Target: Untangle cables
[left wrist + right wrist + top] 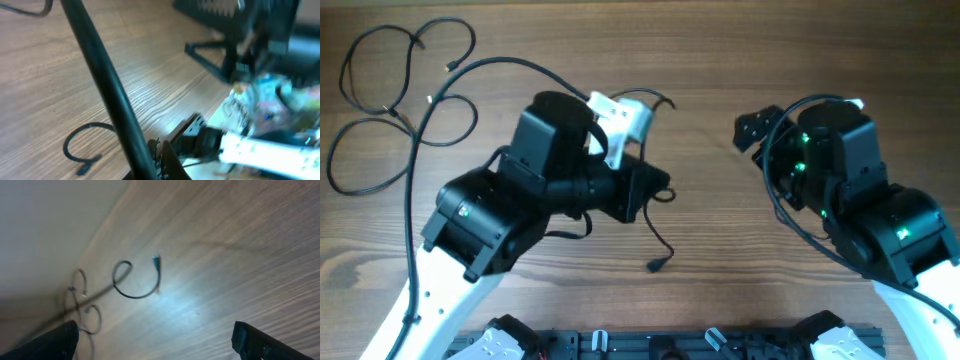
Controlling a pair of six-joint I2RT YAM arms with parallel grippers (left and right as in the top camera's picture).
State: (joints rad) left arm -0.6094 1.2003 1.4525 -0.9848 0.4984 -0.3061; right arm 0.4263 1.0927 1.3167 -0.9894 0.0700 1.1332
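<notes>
Nearest us, a cable end (657, 264) lies on the bench (720, 290) toward the near edge, its thin cord climbing to the left arm (560, 170). The left jaws are closed, and in the wrist view a black cord runs right into them, so we call that a grip on the cable. Toward the right edge, the right arm (850, 190) hovers, the right jaws spread wide with nothing between them. Far left corner: the rest of the cables (395, 112) sprawl in overlapping loops.
</notes>
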